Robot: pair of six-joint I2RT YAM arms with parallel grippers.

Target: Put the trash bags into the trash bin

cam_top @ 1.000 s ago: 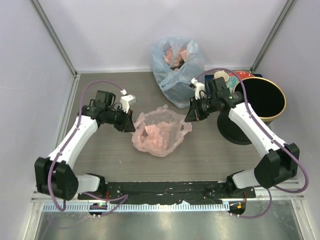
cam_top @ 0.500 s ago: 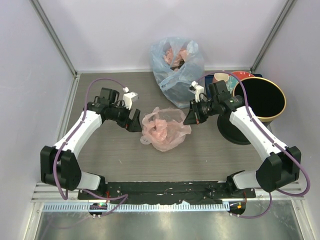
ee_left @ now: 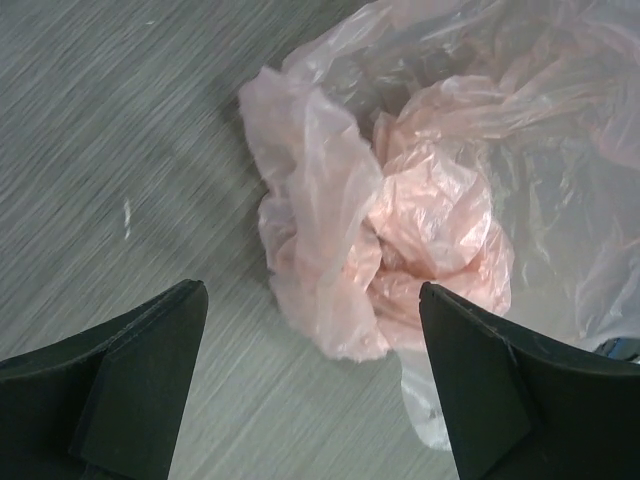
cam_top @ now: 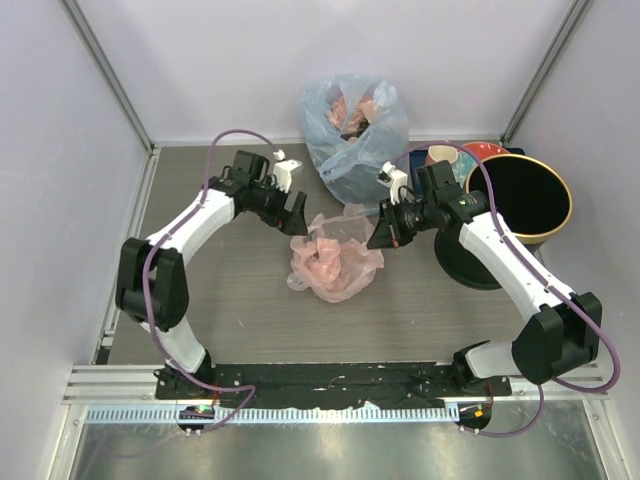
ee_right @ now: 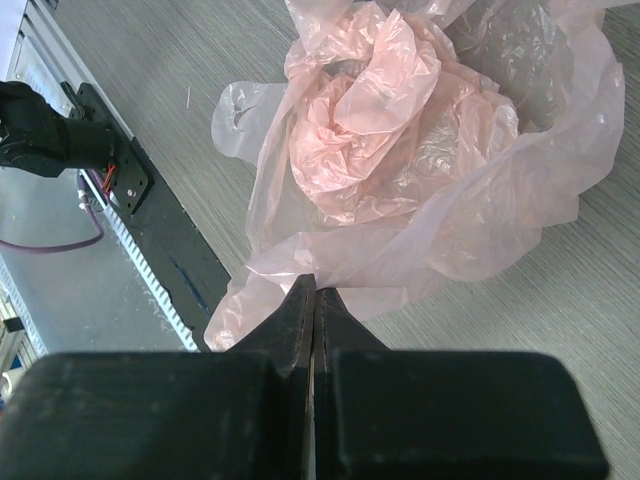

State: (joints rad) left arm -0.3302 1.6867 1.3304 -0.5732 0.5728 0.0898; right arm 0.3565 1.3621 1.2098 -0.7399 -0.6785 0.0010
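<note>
- bag: crumpled on table, between both grippers, outside bin.
- left gripper: jaws wide apart, just beside bag, holding nothing.
- right gripper: clamped on bag's edge.

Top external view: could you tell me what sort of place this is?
Probably a robot lab test cell: two arms bolted to a table, plain white walls around it, a trash bin and pink bag as props.
</note>
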